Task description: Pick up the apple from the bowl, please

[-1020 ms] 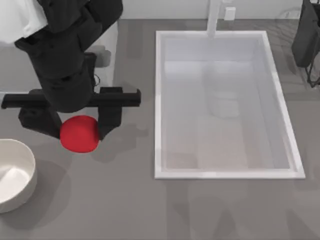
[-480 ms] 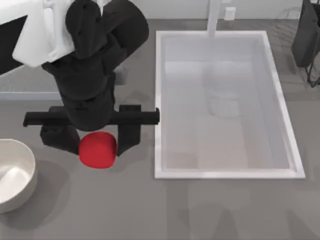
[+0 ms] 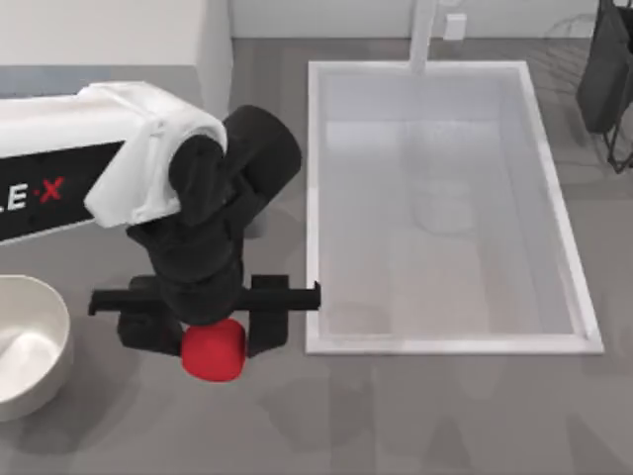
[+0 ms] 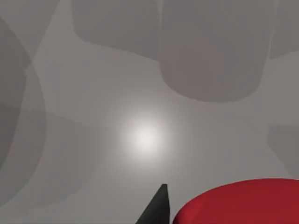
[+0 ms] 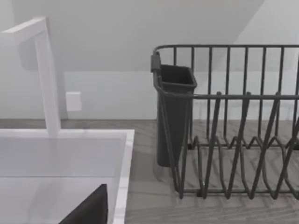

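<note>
Apple (image 3: 214,354), red and round, is sitting clamped between the left gripper's (image 3: 212,336) dark fingers (image 3: 269,332), right of the off-white bowl (image 3: 30,341) at the left edge and near the white sink's (image 3: 450,344) front corner. White letters "LE" and a red "·X" are showing on the white arm (image 3: 69,168) reaching in from the left. Grey desk (image 3: 415,416) is spreading around everything. A dark dish rack (image 5: 233,135) is standing right of the sink.

The apple (image 3: 214,353) is showing a smooth, matt red skin. The bowl (image 3: 25,346) is looking smooth and glazed, off-white. The left gripper (image 3: 212,334) is presenting matt black plastic. The sink (image 3: 440,344) is appearing smooth white; the rack (image 5: 233,140) is showing dark wire.
</note>
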Controlling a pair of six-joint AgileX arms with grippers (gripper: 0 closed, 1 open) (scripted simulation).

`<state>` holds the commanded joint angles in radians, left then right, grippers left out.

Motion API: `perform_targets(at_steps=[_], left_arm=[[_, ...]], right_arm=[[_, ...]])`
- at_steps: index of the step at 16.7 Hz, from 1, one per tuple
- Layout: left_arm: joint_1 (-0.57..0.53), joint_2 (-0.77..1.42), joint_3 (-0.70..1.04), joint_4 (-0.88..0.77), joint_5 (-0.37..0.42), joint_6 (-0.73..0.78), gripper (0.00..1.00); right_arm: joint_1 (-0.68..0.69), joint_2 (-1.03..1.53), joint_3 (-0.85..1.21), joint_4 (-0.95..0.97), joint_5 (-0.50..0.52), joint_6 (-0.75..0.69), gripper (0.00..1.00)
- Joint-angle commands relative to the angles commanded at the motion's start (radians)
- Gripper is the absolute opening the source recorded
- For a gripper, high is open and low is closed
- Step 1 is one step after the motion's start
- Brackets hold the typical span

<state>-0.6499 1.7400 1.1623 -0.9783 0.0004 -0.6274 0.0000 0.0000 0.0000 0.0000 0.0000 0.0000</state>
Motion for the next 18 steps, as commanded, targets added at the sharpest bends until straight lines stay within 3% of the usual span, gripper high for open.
perform_targets(at_steps=[7,18], left_arm=[[-0.001,0.017,-0.058,0.060,0.000,0.000,0.00],[-0.001,0.017,-0.058,0.060,0.000,0.000,0.83]], right_arm=[[0.000,0.000,0.000,0.000,0.000,0.000,1.00],[0.000,0.000,0.000,0.000,0.000,0.000,1.00]])
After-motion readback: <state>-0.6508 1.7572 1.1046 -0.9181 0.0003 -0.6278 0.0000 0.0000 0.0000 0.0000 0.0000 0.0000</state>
